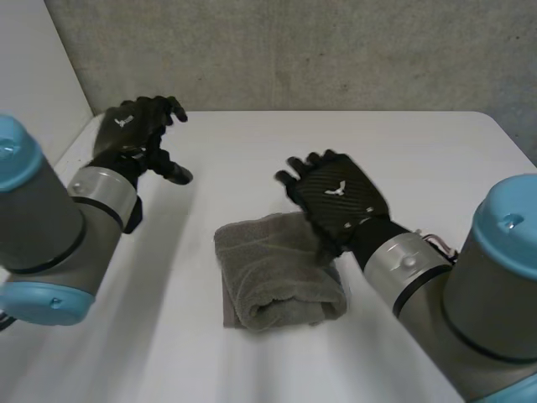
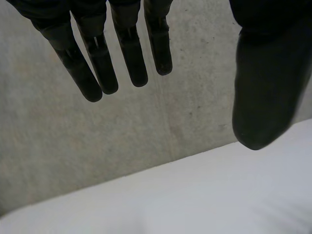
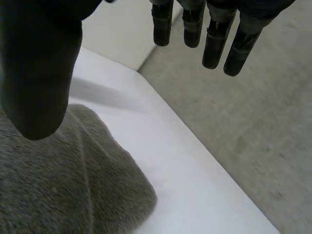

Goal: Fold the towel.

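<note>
A grey towel [image 1: 273, 273] lies folded into a thick bundle in the middle of the white table [image 1: 419, 151]. My right hand [image 1: 336, 197] hovers over the towel's far right corner, open, fingers straight and holding nothing. In the right wrist view the towel [image 3: 63, 180] lies under the thumb [image 3: 36, 73], with the fingers [image 3: 214, 34] spread beyond it, apart from the cloth. My left hand [image 1: 138, 134] is raised at the far left of the table, well away from the towel, open with relaxed fingers [image 2: 97, 58] and empty.
A grey concrete wall [image 1: 336, 50] runs behind the table's far edge. A white panel [image 1: 33, 75] stands at the left. Bare table surrounds the towel on all sides.
</note>
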`<state>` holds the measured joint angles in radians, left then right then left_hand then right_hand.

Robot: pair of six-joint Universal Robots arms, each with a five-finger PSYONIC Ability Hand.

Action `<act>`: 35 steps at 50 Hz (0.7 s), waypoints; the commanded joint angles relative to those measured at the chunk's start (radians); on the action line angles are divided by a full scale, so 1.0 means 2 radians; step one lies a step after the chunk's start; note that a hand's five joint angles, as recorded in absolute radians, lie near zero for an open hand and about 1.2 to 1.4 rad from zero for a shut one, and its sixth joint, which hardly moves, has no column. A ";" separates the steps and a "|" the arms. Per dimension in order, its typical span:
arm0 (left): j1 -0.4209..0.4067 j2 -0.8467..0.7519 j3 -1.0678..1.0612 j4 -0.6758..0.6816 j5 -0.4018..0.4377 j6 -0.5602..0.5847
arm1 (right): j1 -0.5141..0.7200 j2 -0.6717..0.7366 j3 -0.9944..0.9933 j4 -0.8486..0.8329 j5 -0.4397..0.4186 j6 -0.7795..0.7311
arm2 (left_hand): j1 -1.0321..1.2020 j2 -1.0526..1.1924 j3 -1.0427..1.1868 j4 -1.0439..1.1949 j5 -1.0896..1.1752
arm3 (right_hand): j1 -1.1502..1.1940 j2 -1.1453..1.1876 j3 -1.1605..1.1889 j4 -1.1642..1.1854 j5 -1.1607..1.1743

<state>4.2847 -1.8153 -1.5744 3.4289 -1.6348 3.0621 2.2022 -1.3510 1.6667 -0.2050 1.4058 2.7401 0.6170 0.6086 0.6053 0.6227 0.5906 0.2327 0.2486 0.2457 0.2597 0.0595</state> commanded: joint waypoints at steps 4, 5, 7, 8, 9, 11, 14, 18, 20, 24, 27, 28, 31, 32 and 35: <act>-0.067 -0.087 0.011 -0.025 -0.015 -0.032 | -0.051 0.052 -0.019 0.017 -0.003 0.087 | -0.052 -0.048 -0.046 -0.055 -0.126 | -0.029 -0.037 -0.036 -0.043 -0.030; -0.072 -0.102 0.012 -0.031 -0.018 -0.034 | -0.051 0.052 -0.019 0.017 -0.003 0.087 | -0.055 -0.051 -0.049 -0.058 -0.129 | -0.029 -0.037 -0.036 -0.043 -0.030; -0.076 -0.115 0.012 -0.035 -0.022 -0.034 | -0.048 0.092 -0.039 0.032 -0.003 0.096 | -0.055 -0.051 -0.049 -0.058 -0.129 | -0.029 -0.037 -0.036 -0.043 -0.030; -0.080 -0.128 0.012 -0.036 -0.026 -0.033 | -0.048 0.093 -0.039 0.032 -0.003 0.096 | -0.055 -0.051 -0.049 -0.058 -0.129 | -0.029 -0.037 -0.036 -0.043 -0.030; -0.080 -0.128 0.012 -0.036 -0.026 -0.033 | -0.047 0.109 -0.046 0.042 -0.003 0.099 | -0.055 -0.051 -0.049 -0.058 -0.129 | -0.029 -0.037 -0.036 -0.043 -0.030; -0.089 -0.151 0.016 -0.036 -0.032 -0.032 | -0.046 0.128 -0.053 0.052 -0.004 0.101 | -0.056 -0.052 -0.051 -0.059 -0.130 | -0.029 -0.037 -0.036 -0.043 -0.030; -0.091 -0.161 0.016 -0.037 -0.034 -0.030 | -0.044 0.161 -0.070 0.064 -0.006 0.103 | -0.058 -0.054 -0.052 -0.061 -0.132 | -0.029 -0.037 -0.036 -0.043 -0.030; -0.101 -0.183 0.015 -0.038 -0.047 -0.028 | -0.044 0.183 -0.082 0.066 -0.005 0.105 | -0.071 -0.067 -0.065 -0.074 -0.145 | -0.029 -0.037 -0.036 -0.043 -0.030; -0.105 -0.187 0.016 -0.038 -0.053 -0.028 | -0.044 0.190 -0.086 0.067 -0.004 0.105 | -0.074 -0.070 -0.068 -0.077 -0.148 | -0.029 -0.037 -0.036 -0.043 -0.030; -0.108 -0.180 0.019 -0.039 -0.070 -0.025 | -0.046 0.188 -0.086 0.067 -0.005 0.104 | -0.080 -0.076 -0.074 -0.083 -0.154 | -0.029 -0.037 -0.036 -0.043 -0.030; -0.107 -0.164 0.025 -0.039 -0.072 -0.024 | -0.049 0.155 -0.091 0.067 -0.003 0.105 | -0.084 -0.080 -0.078 -0.087 -0.158 | -0.029 -0.037 -0.036 -0.043 -0.030; -0.107 -0.143 0.029 -0.041 -0.072 -0.023 | -0.050 0.133 -0.092 0.067 -0.003 0.105 | -0.086 -0.082 -0.080 -0.089 -0.160 | -0.029 -0.037 -0.036 -0.043 -0.030; -0.101 -0.110 0.032 -0.046 -0.072 -0.022 | -0.050 0.094 -0.095 0.067 -0.003 0.105 | -0.093 -0.089 -0.087 -0.096 -0.167 | -0.029 -0.037 -0.036 -0.043 -0.030; -0.101 -0.110 0.032 -0.046 -0.072 -0.022 | -0.050 0.094 -0.095 0.067 -0.003 0.105 | -0.093 -0.089 -0.087 -0.096 -0.167 | -0.029 -0.037 -0.036 -0.043 -0.030; -0.095 -0.075 0.041 -0.055 -0.072 -0.008 | -0.050 0.054 -0.106 0.066 0.003 0.106 | -0.109 -0.105 -0.103 -0.112 -0.183 | -0.029 -0.037 -0.036 -0.043 -0.030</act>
<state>4.0754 -2.0899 -1.5168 3.3427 -1.7799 3.0178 2.1042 -1.0940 1.4803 -0.0702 1.3995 2.9494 0.5344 0.5228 0.5166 0.5328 0.5001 0.2291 0.2487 0.2456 0.2596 0.0595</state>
